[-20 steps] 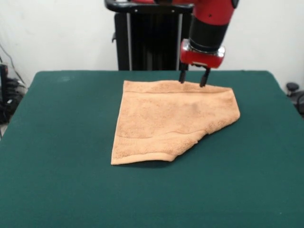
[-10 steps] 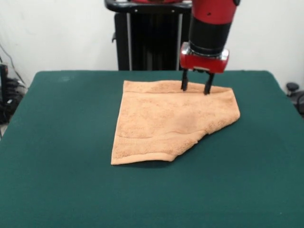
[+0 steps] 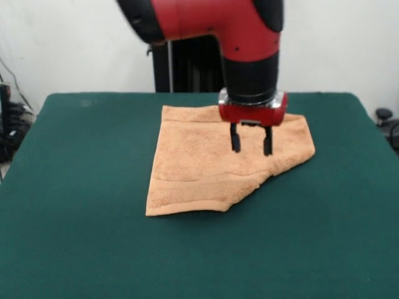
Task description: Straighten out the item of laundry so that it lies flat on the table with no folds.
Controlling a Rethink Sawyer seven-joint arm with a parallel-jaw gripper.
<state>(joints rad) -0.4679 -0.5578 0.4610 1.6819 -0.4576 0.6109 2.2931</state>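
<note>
Hovering over folded towel (image 3: pixel 218 159), gripper (image 3: pixel 250 147) w/ fingers spread, holding nothing. Risk: pinching both layers near right fold drags towel across table (image 3: pixel 75 187), not unfolding.

I can read no text, label, brand, number or sign anywhere: none on the fluffy light orange-tan terry-cloth towel (image 3: pixel 218 165), none on the smooth dark green cloth-covered table (image 3: pixel 75 237).

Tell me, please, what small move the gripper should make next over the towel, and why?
Probably lower straight down and close on the top layer. The gripper hangs open over the towel, whose corner on the picture's lower right is folded over, so that the cloth is not yet flat on the table.
</note>
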